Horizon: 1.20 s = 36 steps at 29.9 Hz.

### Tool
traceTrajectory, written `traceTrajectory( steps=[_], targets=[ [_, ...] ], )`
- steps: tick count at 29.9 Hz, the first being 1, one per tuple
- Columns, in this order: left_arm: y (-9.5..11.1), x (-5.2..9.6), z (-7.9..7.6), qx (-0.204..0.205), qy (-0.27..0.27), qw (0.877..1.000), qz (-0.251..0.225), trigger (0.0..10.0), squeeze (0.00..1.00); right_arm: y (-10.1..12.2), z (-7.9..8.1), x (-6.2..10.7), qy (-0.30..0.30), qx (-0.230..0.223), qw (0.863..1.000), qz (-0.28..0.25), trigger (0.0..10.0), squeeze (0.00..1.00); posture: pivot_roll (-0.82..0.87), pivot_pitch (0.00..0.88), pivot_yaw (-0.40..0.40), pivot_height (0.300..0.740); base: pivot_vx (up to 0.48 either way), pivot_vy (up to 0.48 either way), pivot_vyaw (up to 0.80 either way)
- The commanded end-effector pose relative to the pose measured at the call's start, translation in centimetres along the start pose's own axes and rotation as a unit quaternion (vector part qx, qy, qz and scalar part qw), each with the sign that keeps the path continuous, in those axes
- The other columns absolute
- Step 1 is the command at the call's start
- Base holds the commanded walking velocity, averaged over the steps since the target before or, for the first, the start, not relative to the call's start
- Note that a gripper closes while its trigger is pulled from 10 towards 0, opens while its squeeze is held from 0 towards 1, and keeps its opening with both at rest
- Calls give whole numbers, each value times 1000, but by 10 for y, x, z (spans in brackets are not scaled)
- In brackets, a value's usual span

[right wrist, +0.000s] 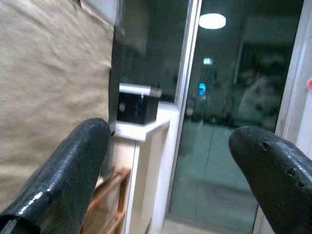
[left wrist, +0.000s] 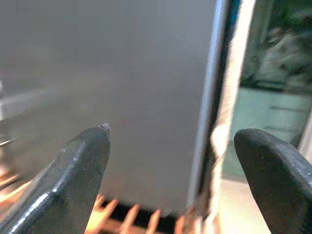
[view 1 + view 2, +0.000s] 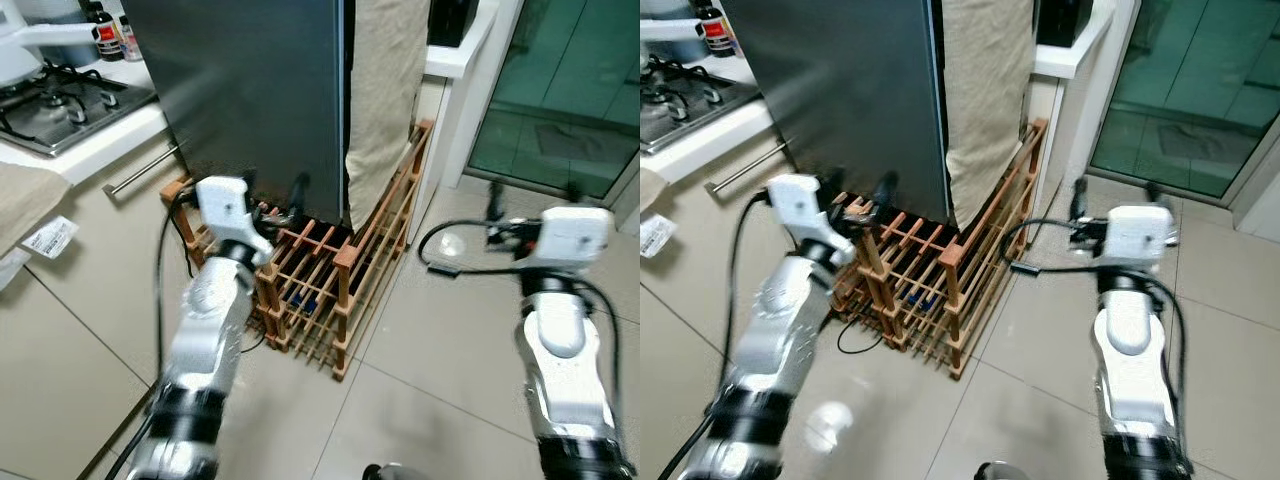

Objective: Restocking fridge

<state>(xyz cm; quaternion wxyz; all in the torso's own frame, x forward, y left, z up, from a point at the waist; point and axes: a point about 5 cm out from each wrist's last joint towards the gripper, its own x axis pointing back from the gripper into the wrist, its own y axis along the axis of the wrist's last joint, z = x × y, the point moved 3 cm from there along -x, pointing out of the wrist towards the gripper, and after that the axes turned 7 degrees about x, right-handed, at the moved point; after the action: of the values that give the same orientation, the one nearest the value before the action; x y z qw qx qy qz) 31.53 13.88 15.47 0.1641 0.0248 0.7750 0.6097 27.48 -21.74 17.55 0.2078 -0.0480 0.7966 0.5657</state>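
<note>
The dark grey fridge [image 3: 250,90] stands ahead with its door shut. A beige cloth [image 3: 385,90] hangs down its right side. My left gripper [image 3: 275,195] is raised low in front of the fridge door, open and holding nothing. The left wrist view looks between its fingers [image 2: 73,180] at the grey door and its right edge. My right gripper [image 3: 532,200] is held up to the right of the fridge, over the floor. It is open and holds nothing; the right wrist view shows the cloth [image 1: 48,87] past its fingertips [image 1: 273,165].
A wooden bottle rack [image 3: 340,270] stands on the floor at the fridge's foot, just under my left gripper. A gas stove [image 3: 60,105] and bottles [image 3: 105,30] sit on the counter at left, above a drawer handle [image 3: 140,172]. A glass door [image 3: 570,90] is at right.
</note>
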Motion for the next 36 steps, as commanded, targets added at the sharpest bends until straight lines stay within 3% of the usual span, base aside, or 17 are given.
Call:
traceTrajectory(
  steps=[1, 4, 6, 9, 16, 23, 27, 32, 36],
  targets=[
    [-3, 13, 0, -19, 2, 1000, 15, 10000, 0, -9, -2, 19, 16, -5, 1000, 21, 10000, 0, -167, 0, 20, 732, 0, 0, 0],
    [-7, 19, 0, -30, 22, 999, 19, 10000, 0, -19, -2, 34, 31, 10, 998, 44, 10000, 0, -161, 0, 7, 732, 0, 0, 0],
    [-5, 11, -12, -23, 10, 1000, 12, 10000, 0, -21, -1, 34, 25, 12, 998, 52, 10000, 0, -170, 0, 1, 732, 0, 0, 0],
    [6, 0, -28, 29, -21, 999, -5, 10000, 0, -17, -2, 28, 17, 17, 999, 46, 10000, 0, -184, 0, 11, 732, 139, 0, 0],
    [11, -15, -41, 21, -42, 999, -9, 10000, 0, -8, -11, 10, -2, 27, 999, 22, 10000, 0, -205, 0, 31, 732, 480, 0, 0],
    [9, -24, -36, 32, -33, 999, 3, 10000, 0, -9, -5, 0, 1, 17, 1000, 22, 10000, 0, -200, 0, 42, 732, 480, 0, 0],
    [3, -30, -31, 38, -27, 999, 15, 10000, 0, -11, 6, -6, 20, 3, 999, 26, 10000, 0, -196, 0, 46, 732, 480, 0, 0],
    [7, -28, -50, 46, -82, 996, 8, 10000, 0, -10, 13, -9, 28, -14, 999, 25, 10000, 0, -194, 1, 52, 732, 475, 0, 0],
    [7, -28, -47, 42, -72, 996, 10, 10000, 0, -9, 14, -9, 28, -9, 999, 25, 10000, 0, -194, 7, 54, 732, 234, 0, 0]
  ],
)
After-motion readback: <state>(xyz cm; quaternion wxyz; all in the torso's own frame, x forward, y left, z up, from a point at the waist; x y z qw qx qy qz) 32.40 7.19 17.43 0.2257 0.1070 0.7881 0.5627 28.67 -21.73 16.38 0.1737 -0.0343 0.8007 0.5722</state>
